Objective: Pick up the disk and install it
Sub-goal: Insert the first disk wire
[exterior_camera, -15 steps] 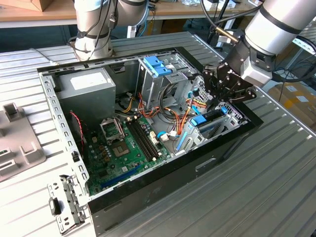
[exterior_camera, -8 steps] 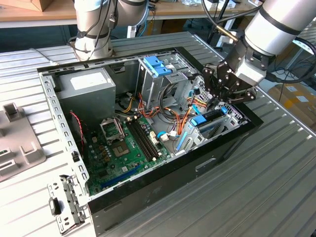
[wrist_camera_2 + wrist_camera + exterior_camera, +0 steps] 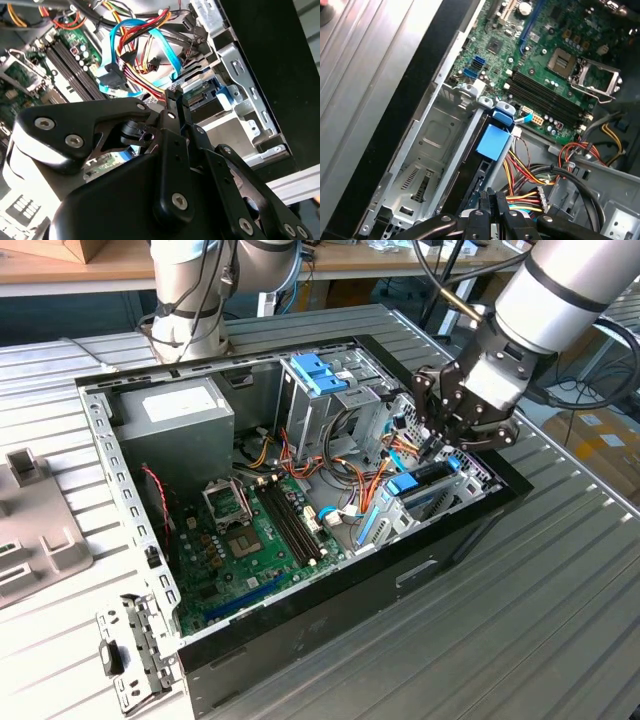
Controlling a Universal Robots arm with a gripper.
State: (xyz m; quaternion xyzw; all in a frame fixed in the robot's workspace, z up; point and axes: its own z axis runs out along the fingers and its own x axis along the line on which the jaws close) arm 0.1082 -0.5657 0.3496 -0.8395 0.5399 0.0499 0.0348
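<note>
The disk sits on its edge in the drive bay at the exterior view's right end of the open computer case. Its blue rail end and blue tab show in the first wrist view. In the second wrist view its connector end lies between blue rails. My gripper hangs directly over that bay. Its fingers are almost shut, and their tips are at or just above the disk's upper edge. The gripper most likely has something thin between its pads.
Bundles of coloured cables crowd the space beside the bay. A drive cage with a light-blue bracket stands behind it. A grey power supply and the green motherboard fill the rest. Loose metal parts lie on the ribbed table.
</note>
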